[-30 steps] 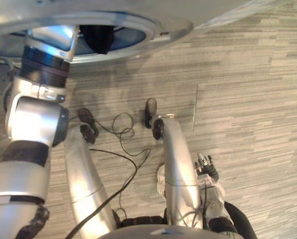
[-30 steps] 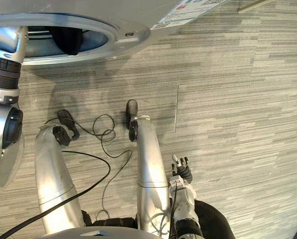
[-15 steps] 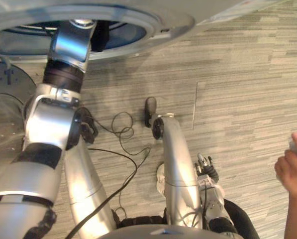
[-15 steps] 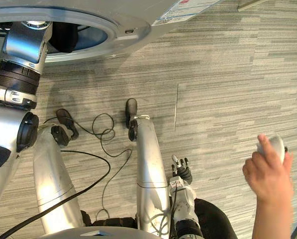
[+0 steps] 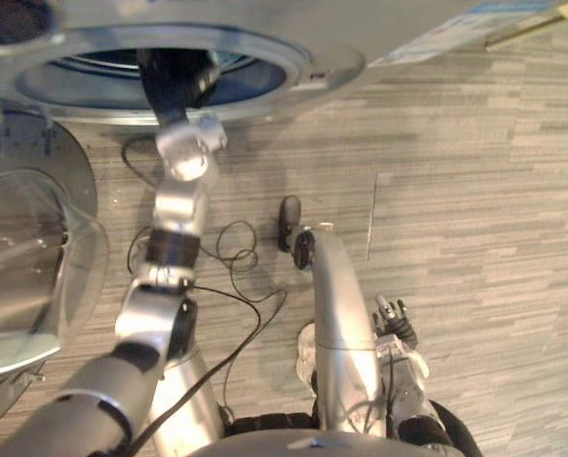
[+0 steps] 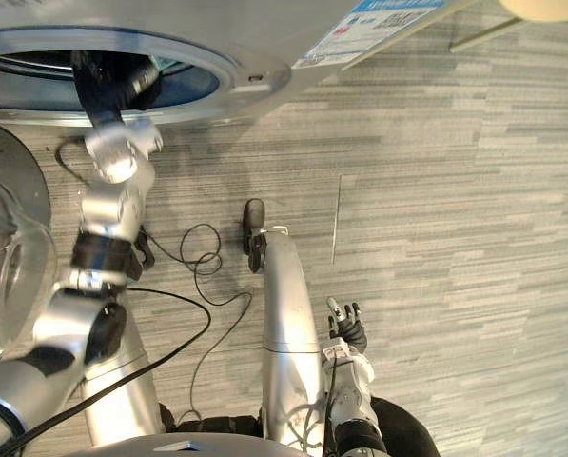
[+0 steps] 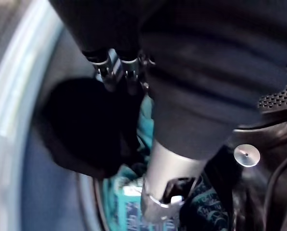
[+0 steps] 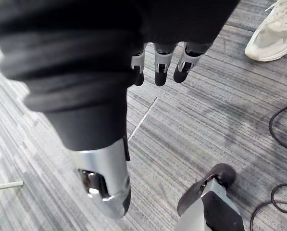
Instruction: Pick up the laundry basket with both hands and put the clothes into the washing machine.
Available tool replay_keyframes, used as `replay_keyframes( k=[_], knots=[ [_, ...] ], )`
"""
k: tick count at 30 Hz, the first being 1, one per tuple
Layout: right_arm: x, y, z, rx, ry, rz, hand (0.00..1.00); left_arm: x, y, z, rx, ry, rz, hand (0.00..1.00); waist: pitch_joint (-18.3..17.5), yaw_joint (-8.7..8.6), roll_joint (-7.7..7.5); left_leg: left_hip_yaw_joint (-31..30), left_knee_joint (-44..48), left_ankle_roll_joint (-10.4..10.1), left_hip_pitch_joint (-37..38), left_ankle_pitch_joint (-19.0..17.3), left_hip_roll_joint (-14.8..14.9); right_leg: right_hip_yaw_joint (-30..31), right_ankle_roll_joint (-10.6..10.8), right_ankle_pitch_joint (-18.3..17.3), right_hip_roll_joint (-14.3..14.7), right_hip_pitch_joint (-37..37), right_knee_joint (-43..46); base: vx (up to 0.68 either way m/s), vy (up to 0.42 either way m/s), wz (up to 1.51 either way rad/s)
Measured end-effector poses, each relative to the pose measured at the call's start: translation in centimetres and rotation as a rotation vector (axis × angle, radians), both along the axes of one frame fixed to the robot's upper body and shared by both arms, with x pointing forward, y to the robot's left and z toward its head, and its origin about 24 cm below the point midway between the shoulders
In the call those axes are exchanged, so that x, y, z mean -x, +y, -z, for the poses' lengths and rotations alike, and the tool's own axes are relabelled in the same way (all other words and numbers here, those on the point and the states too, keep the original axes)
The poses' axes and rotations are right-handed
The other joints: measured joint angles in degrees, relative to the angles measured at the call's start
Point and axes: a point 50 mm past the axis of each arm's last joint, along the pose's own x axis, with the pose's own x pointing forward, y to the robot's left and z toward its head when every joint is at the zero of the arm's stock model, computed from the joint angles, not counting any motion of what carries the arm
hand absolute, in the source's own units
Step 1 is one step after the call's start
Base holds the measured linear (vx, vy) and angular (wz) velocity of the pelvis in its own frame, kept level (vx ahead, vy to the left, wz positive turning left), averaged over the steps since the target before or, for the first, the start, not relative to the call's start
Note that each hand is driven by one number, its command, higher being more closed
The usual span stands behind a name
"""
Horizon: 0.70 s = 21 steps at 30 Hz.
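left robot hand (image 7: 115, 67) inside washing machine (image 5: 322, 67) drum, at dark clothes (image 7: 85, 130), grip: cannot tell | right robot hand (image 8: 160, 62) low over floor (image 6: 455, 238), relaxed apart, empty | glass door (image 5: 27, 267) open

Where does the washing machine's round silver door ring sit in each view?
Left eye view: round silver door ring across the top.
Right eye view: top left.
Left wrist view: pale arc past the left robot hand.
Right wrist view: faces striped grey carpet.
Shared landmark: that hand inside the ring.
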Motion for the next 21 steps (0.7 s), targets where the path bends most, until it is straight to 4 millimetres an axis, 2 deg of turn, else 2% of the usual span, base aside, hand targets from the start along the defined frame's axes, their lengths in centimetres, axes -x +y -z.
replay_keyframes(
  k=[2, 4, 10, 12, 15, 16, 17, 18, 20, 21],
  knots=[
    [0.1, 0.0, 0.0, 0.002, 0.005, 0.007, 0.00, 1.1, 0.4, 2.1, -0.024, 0.028, -0.026, 0.00, 0.0, 0.55, 0.02, 0.3, -1.5, -0.1, 2.2, 0.5, -0.1, 0.0, -0.1, 0.0, 0.0, 1.7, -0.8, 0.00, -0.047, 0.14],
    [0.2, 0.0, 0.2, 0.001, 0.017, 0.013, 0.00, 3.0, 0.9, 4.7, -0.099, 0.056, -0.055, 0.00, 0.0, 1.85, 0.08, 1.1, -3.9, -0.4, 5.5, 1.3, -0.1, 0.1, -0.3, 0.1, -0.1, 4.3, -2.1, 0.00, -0.061, 0.11],
    [1.1, -0.2, 0.9, 0.004, 0.058, 0.030, 0.00, 7.3, 1.3, 9.8, -0.212, 0.143, -0.025, 0.00, -0.2, 3.86, 0.53, 1.6, -10.3, -0.9, 14.7, 3.3, -1.8, -0.5, -1.0, -0.3, -1.1, 12.5, -5.4, 0.04, -0.059, 0.21],
    [1.5, -0.4, 1.3, 0.012, 0.083, 0.032, 0.00, 7.9, 1.0, 11.1, -0.229, 0.179, 0.013, 0.00, -0.5, 4.54, 0.98, 1.7, -12.2, -1.0, 17.3, 3.7, -2.1, -1.0, -1.1, -0.4, -1.4, 15.0, -6.6, 0.06, -0.058, 0.24],
    [2.5, -0.4, 2.4, 0.021, 0.155, 0.024, 0.00, 8.8, 0.5, 14.7, -0.252, 0.306, 0.101, 0.00, -1.0, 5.08, 1.97, 1.9, -17.3, -1.1, 24.6, 5.2, -3.5, -2.0, -1.2, -0.8, -2.6, 22.1, -9.5, 0.08, -0.062, 0.37],
    [3.0, -0.6, 3.0, 0.025, 0.190, 0.018, 0.00, 9.2, 0.5, 17.2, -0.264, 0.410, 0.137, 0.00, -1.5, 5.44, 2.86, 2.2, -20.4, -1.1, 29.0, 6.1, -4.3, -2.6, -1.1, -0.7, -3.3, 26.3, -11.6, 0.09, -0.044, 0.32],
    [3.4, -0.8, 3.2, 0.027, 0.210, 0.016, 0.00, 9.6, 0.4, 18.9, -0.265, 0.481, 0.160, 0.00, -2.2, 5.46, 3.60, 2.4, -22.3, -1.2, 31.6, 6.6, -4.6, -3.1, -1.0, -0.6, -3.6, 28.8, -13.0, 0.10, -0.036, 0.29],
    [3.7, -0.8, 3.5, 0.026, 0.226, 0.015, 0.00, 10.0, 0.5, 20.0, -0.263, 0.530, 0.174, 0.00, -2.9, 5.50, 3.86, 2.6, -23.7, -1.2, 33.3, 6.9, -4.9, -3.1, -1.0, -0.6, -3.8, 30.3, -13.9, 0.09, -0.022, 0.23],
    [5.2, -0.9, 4.6, 0.021, 0.304, 0.001, 0.00, 12.2, 1.4, 24.8, -0.223, 0.750, 0.197, 0.00, -6.2, 5.47, 4.73, 3.5, -30.2, -1.1, 40.5, 8.7, -6.0, -3.5, -0.5, -0.1, -4.4, 36.5, -18.1, 0.13, -0.021, 0.19],
    [5.5, -0.9, 4.8, 0.029, 0.323, -0.013, 0.00, 12.9, 1.7, 26.0, -0.212, 0.812, 0.197, 0.00, -7.2, 5.57, 4.90, 3.8, -32.0, -1.1, 42.3, 9.2, -6.2, -3.7, -0.4, 0.1, -4.5, 38.0, -19.4, 0.15, -0.013, 0.14]
  ],
)
